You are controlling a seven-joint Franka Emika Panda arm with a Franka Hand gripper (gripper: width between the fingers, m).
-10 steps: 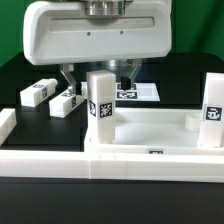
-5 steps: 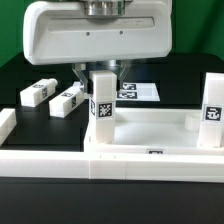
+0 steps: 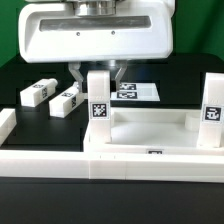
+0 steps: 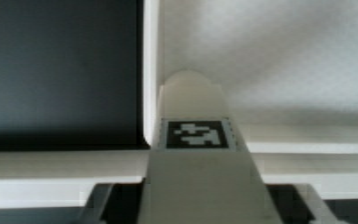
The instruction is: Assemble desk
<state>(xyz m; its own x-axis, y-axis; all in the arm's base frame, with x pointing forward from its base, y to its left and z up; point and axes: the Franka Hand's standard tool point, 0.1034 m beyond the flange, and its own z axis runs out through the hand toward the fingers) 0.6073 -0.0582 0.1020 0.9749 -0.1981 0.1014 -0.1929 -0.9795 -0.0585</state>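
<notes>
The white desk top (image 3: 150, 128) lies on the black table with its rim up. One square white leg (image 3: 99, 100) stands upright at its corner on the exterior view's left, tag facing the camera. My gripper (image 3: 98, 75) hangs right above it, shut on the leg's upper part, one finger on each side. In the wrist view the leg (image 4: 197, 150) fills the space between the dark fingers (image 4: 114, 200), over the desk top (image 4: 282, 60). A second leg (image 3: 213, 110) stands upright at the corner on the exterior view's right. Two more legs (image 3: 37, 92) (image 3: 66, 99) lie loose behind on the left.
A long low white border rail (image 3: 60, 160) runs across the front, with a short return at the exterior view's left (image 3: 6, 122). The marker board (image 3: 137, 91) lies flat behind the desk top. My big white gripper body (image 3: 95, 35) hides the space behind the held leg.
The fingers stood apart around the leg a second ago and have closed onto it. The gripper has turned in place. The leg has turned at its corner and the desk top has stayed put.
</notes>
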